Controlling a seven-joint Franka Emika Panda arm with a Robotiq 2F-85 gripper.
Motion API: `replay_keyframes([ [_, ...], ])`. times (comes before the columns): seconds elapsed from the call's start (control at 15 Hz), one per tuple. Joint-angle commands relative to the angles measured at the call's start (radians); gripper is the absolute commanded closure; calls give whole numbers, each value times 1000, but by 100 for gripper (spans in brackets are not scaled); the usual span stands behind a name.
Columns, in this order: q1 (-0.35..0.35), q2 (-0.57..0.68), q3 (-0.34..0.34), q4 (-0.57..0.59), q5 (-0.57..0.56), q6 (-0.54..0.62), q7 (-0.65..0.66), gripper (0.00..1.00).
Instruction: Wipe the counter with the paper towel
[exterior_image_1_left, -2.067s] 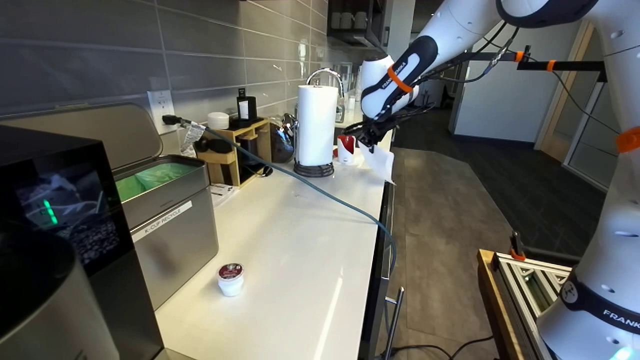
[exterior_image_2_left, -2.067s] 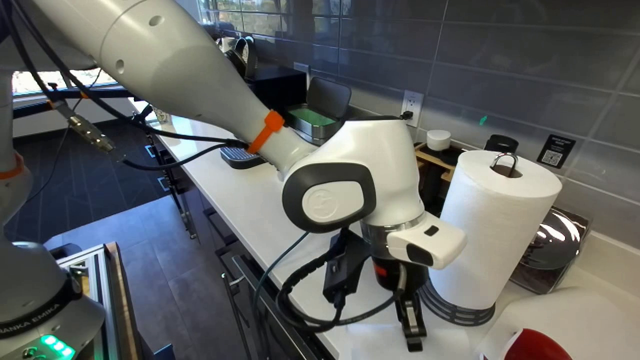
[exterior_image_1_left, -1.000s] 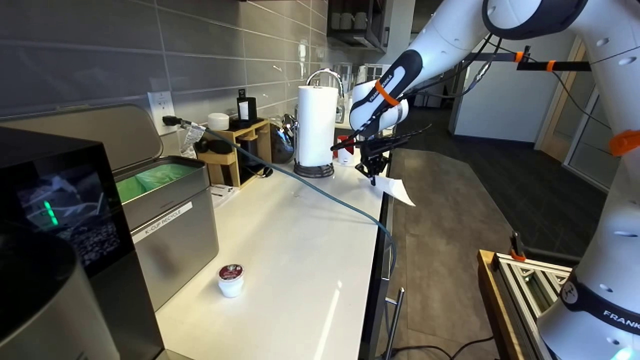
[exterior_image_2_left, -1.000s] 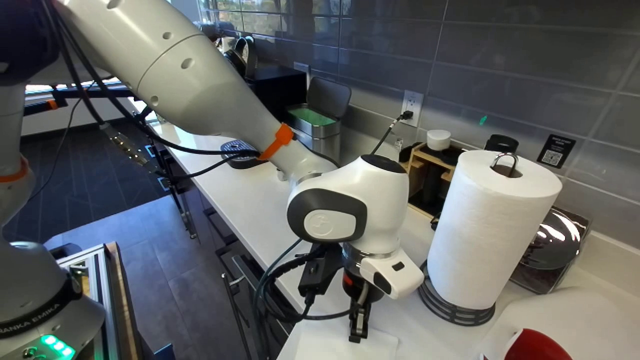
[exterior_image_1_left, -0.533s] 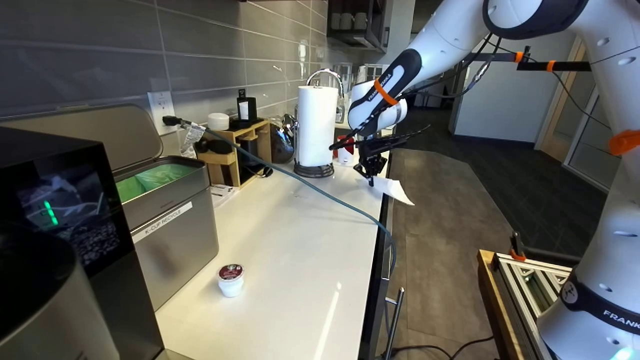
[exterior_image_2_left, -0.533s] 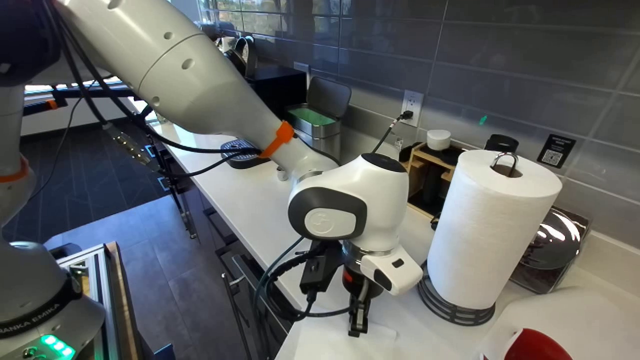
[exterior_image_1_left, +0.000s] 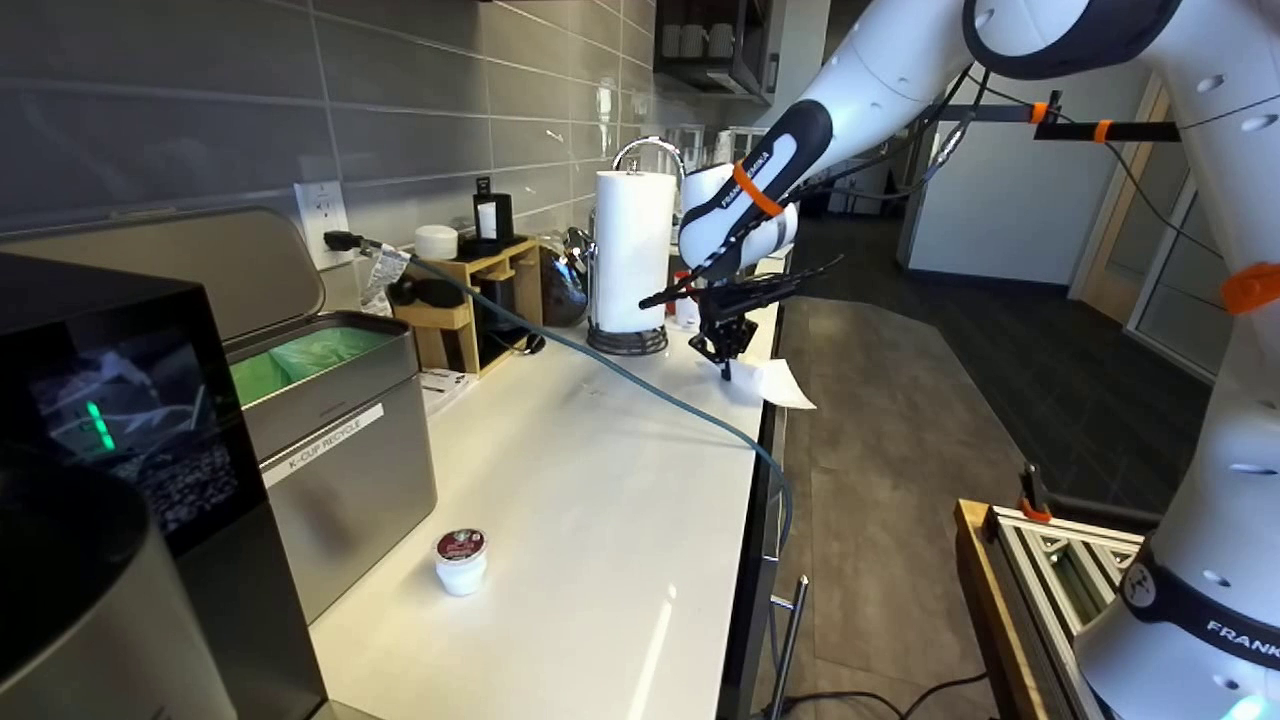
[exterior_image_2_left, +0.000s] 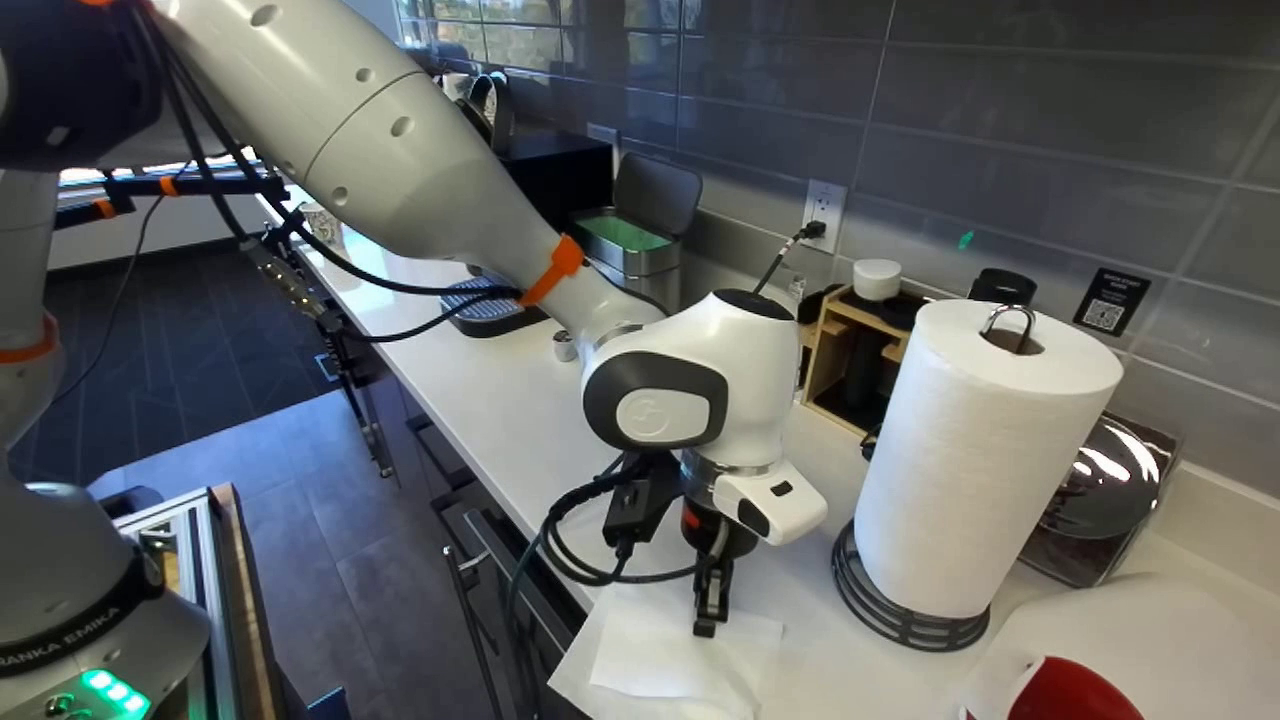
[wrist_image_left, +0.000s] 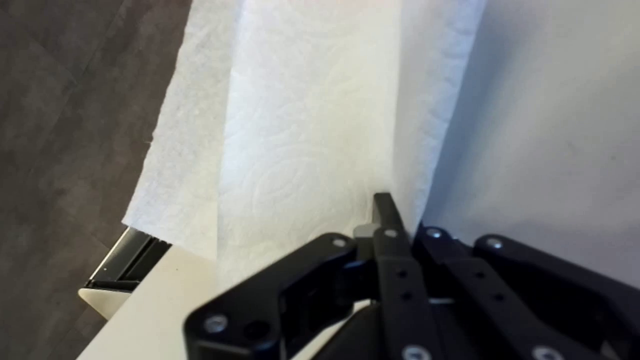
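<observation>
Past the counter (exterior_image_1_left: 590, 500) edge juts the paper towel (exterior_image_2_left: 658, 650); open counter alongside.

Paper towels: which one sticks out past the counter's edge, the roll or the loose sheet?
The loose sheet, pinched in the gripper: it juts past the edge of the counter, while the roll stands upright, farther in.

1. A white label (exterior_image_1_left: 324, 441) on the metal bin (exterior_image_1_left: 355, 505) reads "K-CUP RECYCLE".
2. The robot arm (exterior_image_1_left: 875, 95) bears "FRANKA EMIKA", partly crossed by an orange strap (exterior_image_1_left: 757, 189).
3. The dark band (exterior_image_1_left: 1180, 609) on its base shows that name cut short in both exterior views.
4. The dark wall sign (exterior_image_2_left: 1112, 300) carries a QR code; its lettering is too small to read.
5. Print atop the small white cup (exterior_image_1_left: 461, 573) is likewise illegible.
</observation>
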Motion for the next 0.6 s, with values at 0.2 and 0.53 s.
replay_keyframes([
  [0.2, 66, 49, 90, 40, 16, -13, -47, 100],
  [0.53, 85, 115, 153, 141, 41, 2, -96, 100],
])
